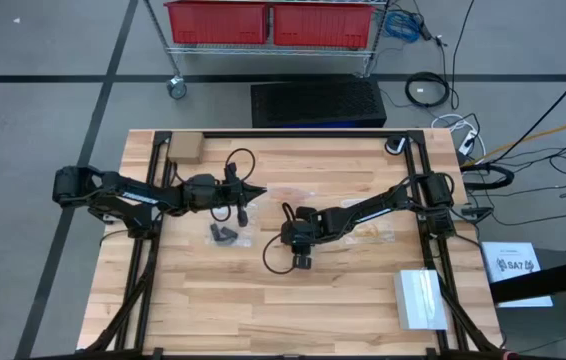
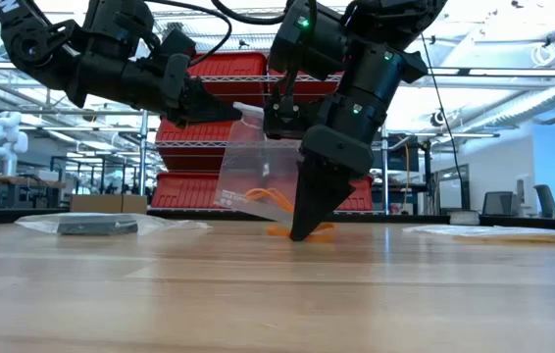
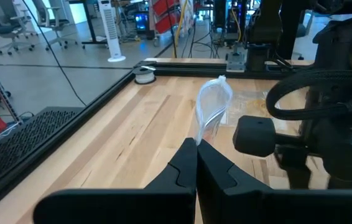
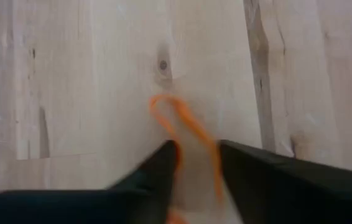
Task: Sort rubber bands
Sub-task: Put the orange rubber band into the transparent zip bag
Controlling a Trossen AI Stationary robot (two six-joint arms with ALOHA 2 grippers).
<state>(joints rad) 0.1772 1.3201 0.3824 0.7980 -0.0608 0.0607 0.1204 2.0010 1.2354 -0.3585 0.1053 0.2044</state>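
One orange rubber band (image 4: pixel 185 134) lies on the desk (image 1: pixel 263 310) between the narrow right jaws, not yet lifted. Just beside, the left jaws, pressed together, hold up a clear bag (image 2: pixel 258 172) with orange bands inside; sorting seems partly done.

We see one orange rubber band (image 4: pixel 185 127) lying flat on the wooden tabletop (image 4: pixel 89 74), a thin loop pinched into a long narrow shape, near the middle; more orange bands (image 2: pixel 263 196) sit inside a hanging clear bag (image 2: pixel 258 167), black ones (image 1: pixel 226 234) lie bagged left of centre, yellow-tan ones (image 1: pixel 373 232) to the right
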